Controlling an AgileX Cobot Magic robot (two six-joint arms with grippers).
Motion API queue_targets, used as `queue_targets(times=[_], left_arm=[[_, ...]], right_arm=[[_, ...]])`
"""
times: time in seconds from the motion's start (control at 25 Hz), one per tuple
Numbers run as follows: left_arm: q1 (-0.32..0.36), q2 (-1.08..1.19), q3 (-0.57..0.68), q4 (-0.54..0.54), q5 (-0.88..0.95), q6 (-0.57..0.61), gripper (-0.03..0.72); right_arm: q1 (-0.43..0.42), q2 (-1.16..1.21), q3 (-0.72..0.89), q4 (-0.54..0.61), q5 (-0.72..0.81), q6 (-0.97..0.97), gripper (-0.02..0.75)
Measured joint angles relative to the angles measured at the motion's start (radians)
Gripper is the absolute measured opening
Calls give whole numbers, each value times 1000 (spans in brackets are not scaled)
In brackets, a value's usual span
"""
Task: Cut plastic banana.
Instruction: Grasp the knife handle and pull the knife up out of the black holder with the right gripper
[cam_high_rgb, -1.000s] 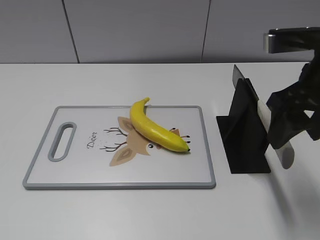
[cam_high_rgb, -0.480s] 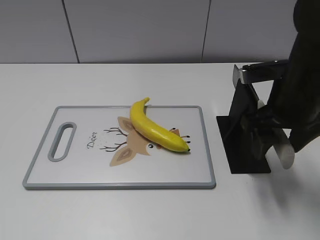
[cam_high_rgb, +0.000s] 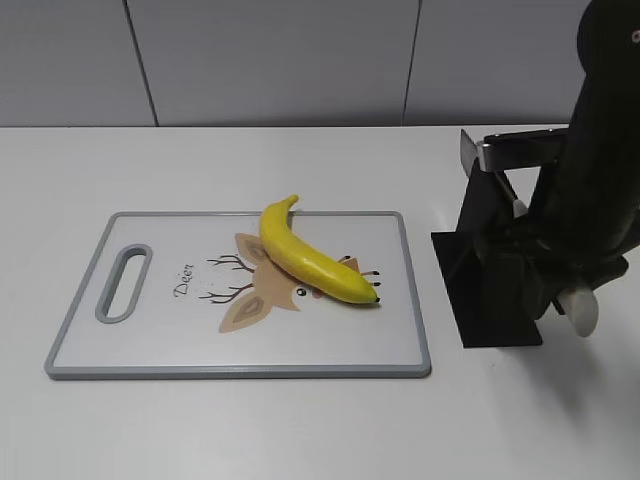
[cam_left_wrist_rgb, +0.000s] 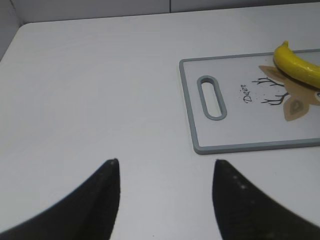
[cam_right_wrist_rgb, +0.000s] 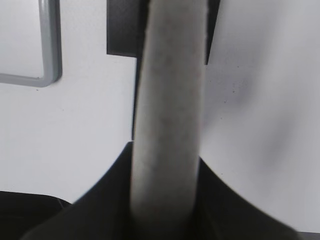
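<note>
Knife with pale grey handle (cam_right_wrist_rgb: 167, 115) in black slotted stand (cam_high_rgb: 490, 290); right gripper (cam_high_rgb: 560, 285) clamped around it.
Glossy yellow plastic banana (cam_high_rgb: 312, 257) lies on grey-rimmed white cutting board (cam_high_rgb: 150, 340); left gripper (cam_left_wrist_rgb: 165, 187) fingers spread wide, holding nothing.

A plain white matte worktop (cam_high_rgb: 250, 430) is being shown filling the lower part of the exterior view, and its far edge is being met by a wall (cam_high_rgb: 270, 60) of pale grey panels. The panels are being divided by thin dark vertical seams, one toward the left and one right of centre. Even, diffuse light is being cast from above, so only soft grey shadows are being thrown across the worktop, most noticeably toward its right side. In the left wrist view, the worktop's rounded far-left corner (cam_left_wrist_rgb: 22, 27) is being seen against the same grey wall.
</note>
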Motion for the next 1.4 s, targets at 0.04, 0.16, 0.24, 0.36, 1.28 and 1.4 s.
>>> queue_targets(times=[0.04, 0.16, 0.24, 0.36, 1.28, 1.4], left_arm=[[0, 0, 0, 0, 0, 0, 573], [0, 0, 0, 0, 0, 0, 573], [0, 0, 0, 0, 0, 0, 573], [0, 0, 0, 0, 0, 0, 573], [0, 63, -42, -12, -15, 32, 573], [0, 161, -72, -52, -36, 104, 573]], right_arm=[[0, -1, -1, 0, 2, -1, 188], [0, -26, -1, 1, 8, -2, 188], [0, -58, -1, 3, 8, -2, 188], [0, -117, -12, 1, 16, -29, 188], [1, -317, -140, 31, 12, -595, 183], [1, -317, -140, 112, 12, -782, 183]])
